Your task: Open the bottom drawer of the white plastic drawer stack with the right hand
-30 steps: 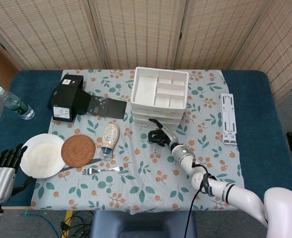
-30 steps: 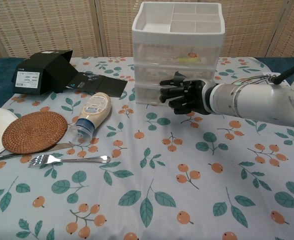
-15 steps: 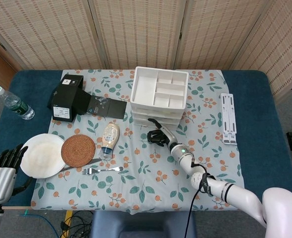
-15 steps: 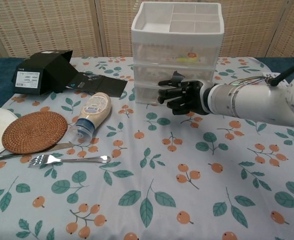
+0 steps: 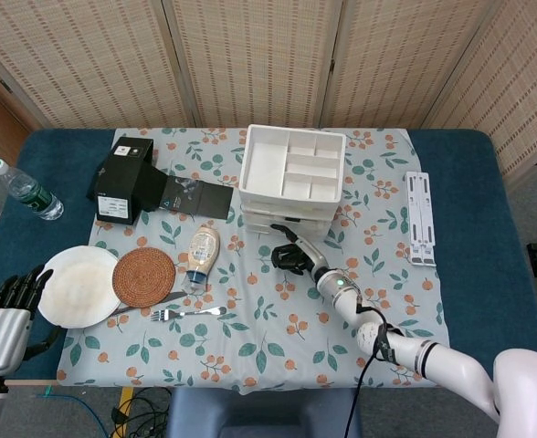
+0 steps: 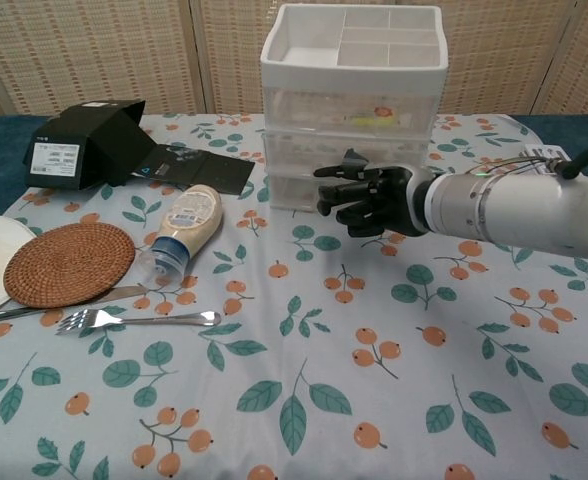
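White plastic drawer stack sits at the far centre of the table, on the leaf-print cloth; divided open tray on top, translucent drawer fronts below, something yellow-orange visible inside an upper one. Bottom drawer looks flush with the rest of the stack, front partly hidden by the hand. Right hand is right at the drawer front, forearm coming in low from the right, fingers curled toward the drawer face, thumb up top; can't tell if they actually hook the handle or just touch it. Left hand hangs off the table's left edge beside the white plate, fingers loosely spread, holding nothing.
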